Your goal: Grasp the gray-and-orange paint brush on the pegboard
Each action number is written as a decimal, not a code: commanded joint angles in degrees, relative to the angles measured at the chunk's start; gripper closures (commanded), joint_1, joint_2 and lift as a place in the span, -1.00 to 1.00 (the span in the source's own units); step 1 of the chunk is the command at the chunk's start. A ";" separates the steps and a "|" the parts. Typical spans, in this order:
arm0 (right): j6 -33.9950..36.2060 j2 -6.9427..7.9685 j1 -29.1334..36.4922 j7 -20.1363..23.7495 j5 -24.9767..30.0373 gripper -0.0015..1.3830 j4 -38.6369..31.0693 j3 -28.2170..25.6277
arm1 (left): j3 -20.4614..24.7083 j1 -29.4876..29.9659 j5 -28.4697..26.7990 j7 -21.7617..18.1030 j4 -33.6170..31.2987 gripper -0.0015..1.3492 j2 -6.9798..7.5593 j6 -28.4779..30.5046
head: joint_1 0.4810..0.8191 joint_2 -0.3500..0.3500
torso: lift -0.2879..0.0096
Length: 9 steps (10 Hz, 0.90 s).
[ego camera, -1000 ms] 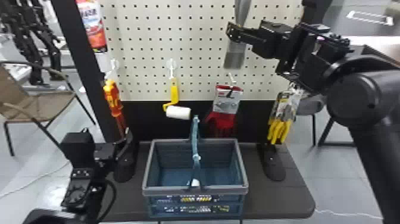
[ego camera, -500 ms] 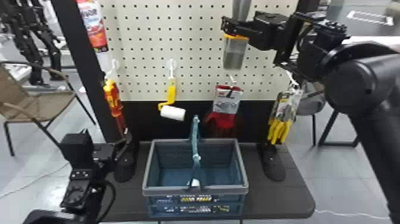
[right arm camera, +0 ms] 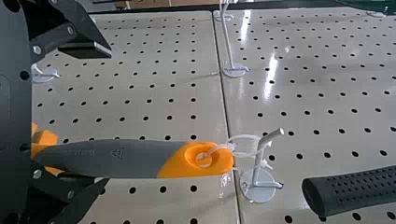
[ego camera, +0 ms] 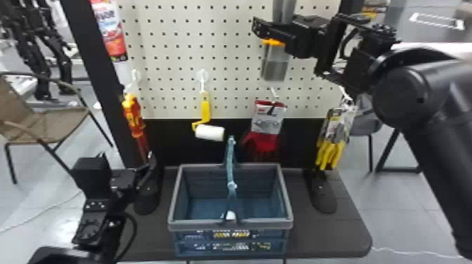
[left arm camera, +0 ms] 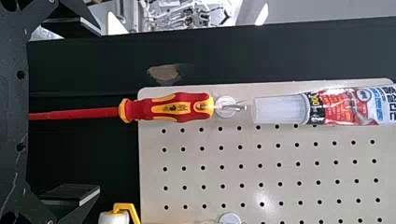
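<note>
Two spread grippers, right gripper (right arm camera: 93,116) astride paint brush (right arm camera: 130,158) on pegboard (ego camera: 228,52), perhaps touching it, left gripper (left arm camera: 88,112) parked low.

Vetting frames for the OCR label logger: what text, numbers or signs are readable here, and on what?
Sealant tube: red-and-white printed label, too blurred to quote.
Screwdriver: small handle markings, unreadable.
Gray-and-orange paint brush: embossed triangle mark; the lettering beside it is too faint.
Red gloves, yellow gloves: header cards blurred.
Basket: front label strips blurred.
No text can be quoted reliably.
</note>
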 commanded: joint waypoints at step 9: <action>0.04 -1.26 -0.37 0.03 1.99 0.56 -0.39 0.22 | 0.09 0.24 0.59 0.00 0.13 -0.81 0.23 -0.27 | -0.60 0.00 | 0.26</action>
